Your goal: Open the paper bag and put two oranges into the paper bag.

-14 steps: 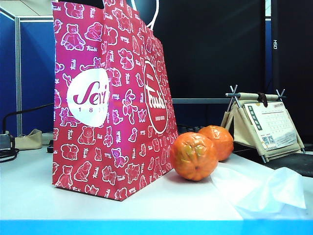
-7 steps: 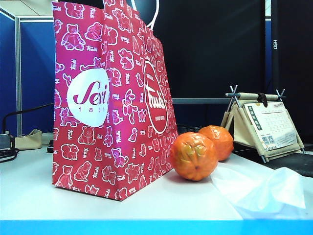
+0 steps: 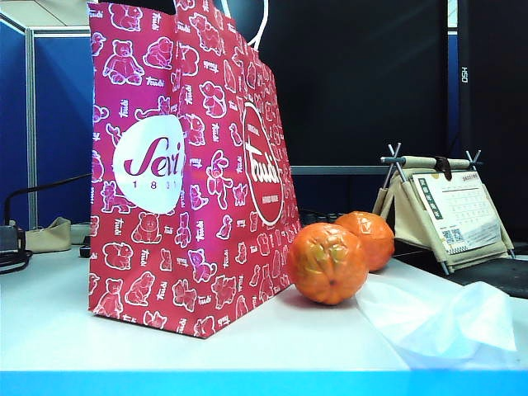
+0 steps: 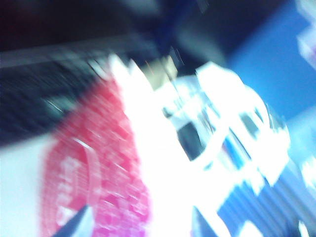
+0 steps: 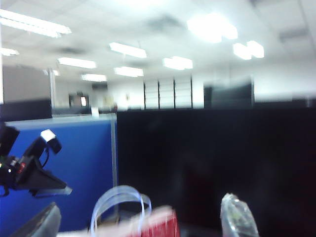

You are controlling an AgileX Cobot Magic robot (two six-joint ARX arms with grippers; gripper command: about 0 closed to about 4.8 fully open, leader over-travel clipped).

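At the near edge of the white surface lies a thin translucent white plastic bag, crumpled at the right of the exterior view. Just behind it sit the two oranges: the nearer orange rests on the surface beside the plastic bag's edge, and the farther orange sits right behind it, partly hidden by it. To their left stands the paper bag, upright, glossy red-pink with white animal outlines and white round "Sevi" and "Trudi" logos; its lower right corner is close to the nearer orange. A white cord handle rises from its top. Whether its mouth is spread cannot be told from this low angle. No fruit is seen inside it; both lie on the surface.

Farther back at the right stands a small folding frame holding a printed card. At the far left a beige pouch lies near a black cable, with a blue partition behind.

Neither arm appears in the exterior view. The left wrist view is badly smeared: the red bag fills the lower part, and the left hand shows only as dark finger tips at the frame edge, so its opening cannot be judged. In the right wrist view the right hand points out level over the bag's top; its fingers stand wide apart, with nothing between them but the bag's cord loop beyond.
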